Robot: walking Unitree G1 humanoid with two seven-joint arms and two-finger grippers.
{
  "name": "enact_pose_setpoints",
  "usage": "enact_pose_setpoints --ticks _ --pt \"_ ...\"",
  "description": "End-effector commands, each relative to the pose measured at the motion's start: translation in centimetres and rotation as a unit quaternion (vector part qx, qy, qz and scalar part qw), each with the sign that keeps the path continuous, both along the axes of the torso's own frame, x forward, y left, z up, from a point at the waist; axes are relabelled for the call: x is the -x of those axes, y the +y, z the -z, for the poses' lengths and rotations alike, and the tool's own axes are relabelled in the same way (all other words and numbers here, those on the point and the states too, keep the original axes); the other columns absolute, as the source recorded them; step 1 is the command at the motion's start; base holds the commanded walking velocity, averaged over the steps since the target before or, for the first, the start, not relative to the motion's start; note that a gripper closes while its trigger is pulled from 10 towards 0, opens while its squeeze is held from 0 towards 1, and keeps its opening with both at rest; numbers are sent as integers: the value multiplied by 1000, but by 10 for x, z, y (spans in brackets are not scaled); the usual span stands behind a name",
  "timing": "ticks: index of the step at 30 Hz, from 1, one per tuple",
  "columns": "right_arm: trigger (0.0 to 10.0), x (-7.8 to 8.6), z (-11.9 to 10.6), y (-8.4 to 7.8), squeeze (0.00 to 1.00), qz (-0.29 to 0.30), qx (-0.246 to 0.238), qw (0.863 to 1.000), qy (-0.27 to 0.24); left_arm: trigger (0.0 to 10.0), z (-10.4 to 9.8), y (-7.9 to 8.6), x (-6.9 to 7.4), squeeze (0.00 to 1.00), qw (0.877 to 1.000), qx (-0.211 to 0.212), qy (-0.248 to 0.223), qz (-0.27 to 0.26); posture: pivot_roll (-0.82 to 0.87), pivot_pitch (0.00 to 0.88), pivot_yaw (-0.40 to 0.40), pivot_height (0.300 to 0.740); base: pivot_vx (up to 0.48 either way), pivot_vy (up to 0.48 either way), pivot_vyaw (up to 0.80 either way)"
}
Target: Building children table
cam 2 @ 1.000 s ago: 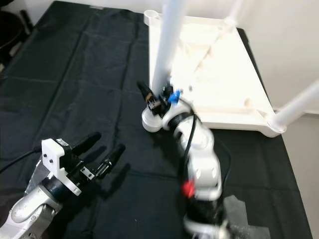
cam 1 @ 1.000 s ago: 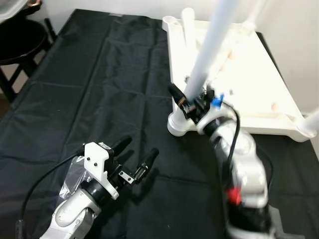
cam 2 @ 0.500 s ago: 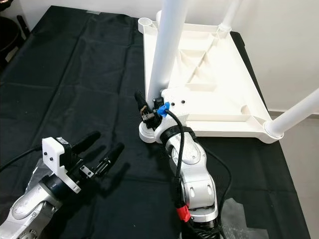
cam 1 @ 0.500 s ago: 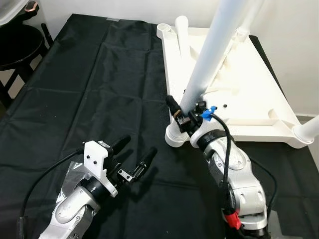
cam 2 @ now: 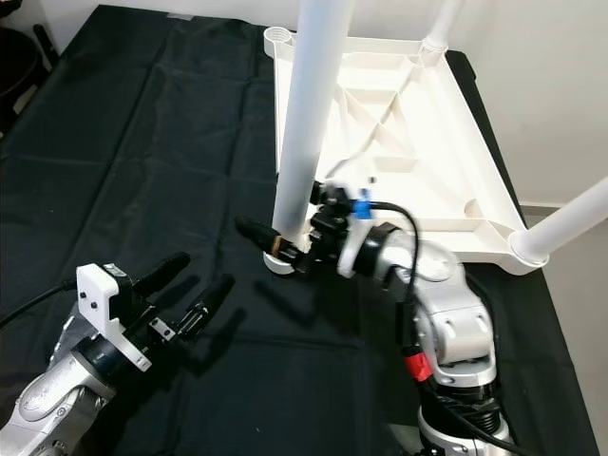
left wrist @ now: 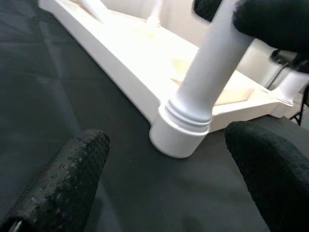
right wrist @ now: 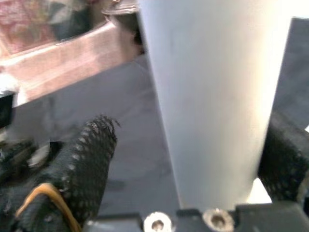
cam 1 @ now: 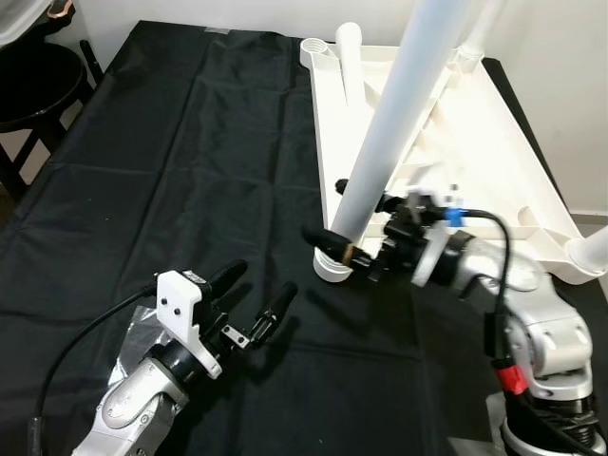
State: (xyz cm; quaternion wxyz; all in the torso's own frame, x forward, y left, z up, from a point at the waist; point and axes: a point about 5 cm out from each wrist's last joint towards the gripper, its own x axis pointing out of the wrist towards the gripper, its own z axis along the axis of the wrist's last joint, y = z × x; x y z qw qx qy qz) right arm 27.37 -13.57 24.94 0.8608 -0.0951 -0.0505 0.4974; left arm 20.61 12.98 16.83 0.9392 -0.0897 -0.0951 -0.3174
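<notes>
Right end effector (cam 1: 347,220) stands open around one of three upright table legs (cam 1: 399,112); left end effector (cam 1: 255,299) hangs spread.

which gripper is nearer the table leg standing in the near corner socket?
Right. The right gripper has its fingers around the base of the table leg, just above the socket. The left gripper hovers open over the black cloth, apart from the leg.

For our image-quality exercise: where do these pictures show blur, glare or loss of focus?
Left eye view: right gripper slightly motion-blurred; white tabletop glares. Right wrist view: table leg soft, out of focus. Left wrist view: fingers blurred, leg socket sharp.
</notes>
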Motion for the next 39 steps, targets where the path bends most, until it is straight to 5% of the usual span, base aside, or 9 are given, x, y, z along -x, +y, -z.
enact_pose_setpoints --ticks 1,8,11,13,14,31,34,36,39 --pt "10000 -8 0 -15 1000 -37 40 998 11 10000 4 -1 5 0 1000 -7 12 5 39 268 -86 740 0 0 0" --pt "10000 -30 -15 -33 1000 -23 57 998 -13 10000 4 -1 6 0 1000 -8 12 4 47 268 -85 740 0 0 0" --pt "10000 -39 -19 -34 0 -30 60 997 -23 10000 4 -1 6 0 1000 -8 12 4 50 267 -83 740 0 0 0" --pt "10000 -44 -22 -33 0 -35 59 997 -29 10000 4 -2 7 0 1000 -9 12 4 50 267 -83 740 0 0 0" --pt "0 -48 -25 -32 0 -45 55 997 -33 10000 4 -2 7 0 1000 -9 12 4 53 267 -86 740 0 0 0" --pt "0 -46 -7 -35 0 -34 -5 999 -7 10000 2 -4 7 0 1000 -4 10 1 30 272 -106 740 0 0 0" --pt "0 -37 34 -15 0 222 -57 973 23 10000 3 -3 7 0 1000 -3 10 0 28 259 -122 740 0 0 0" --pt "0 -15 61 -42 0 514 -5 857 30 10000 6 -3 6 0 1000 -4 11 0 20 241 -133 740 0 0 0" --pt "0 21 90 11 0 415 -13 903 111 10000 8 -3 2 0 1000 -6 11 -1 21 224 -115 740 0 0 0"
